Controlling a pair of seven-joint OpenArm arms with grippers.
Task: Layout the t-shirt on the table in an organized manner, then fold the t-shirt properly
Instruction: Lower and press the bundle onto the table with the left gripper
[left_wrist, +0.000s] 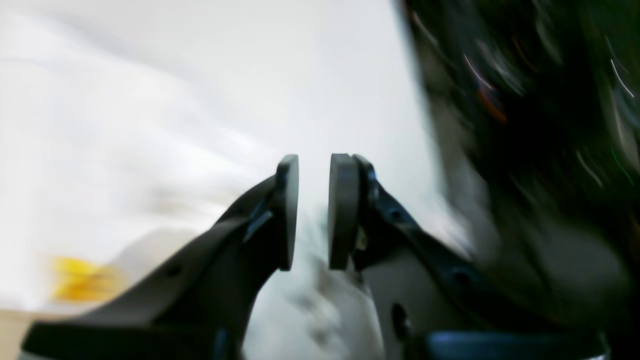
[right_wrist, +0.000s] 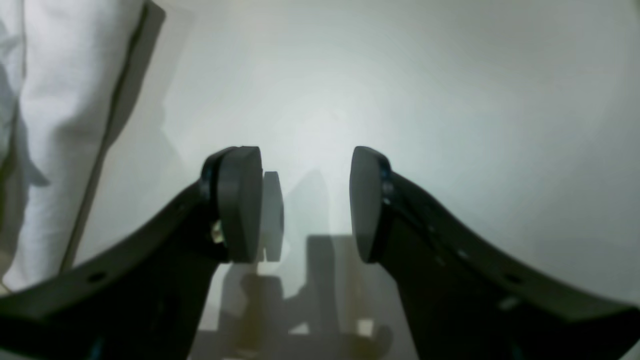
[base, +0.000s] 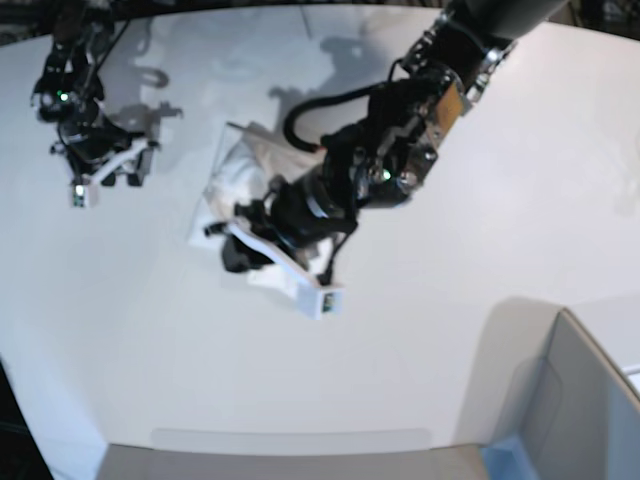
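The t-shirt (base: 225, 185) lies crumpled in a white heap on the table (base: 450, 250), left of centre. My left gripper (base: 232, 245) is raised above the heap's near edge. The left wrist view is blurred. There, the left gripper (left_wrist: 315, 210) shows only a narrow gap between its jaws. White cloth (left_wrist: 310, 290) appears low between the fingers, and a yellow patch of print (left_wrist: 80, 277) shows at lower left. Whether the cloth is pinched is unclear. My right gripper (right_wrist: 305, 205) stands open over bare table (right_wrist: 450, 100), with the t-shirt (right_wrist: 65, 125) at that view's left edge.
A grey box (base: 580, 400) sits at the table's near right corner. My right arm (base: 90, 130) hovers at the far left, apart from the shirt. The table's curved far edge runs along the top of the base view. A dark blurred mass (left_wrist: 540, 125) fills the right of the left wrist view.
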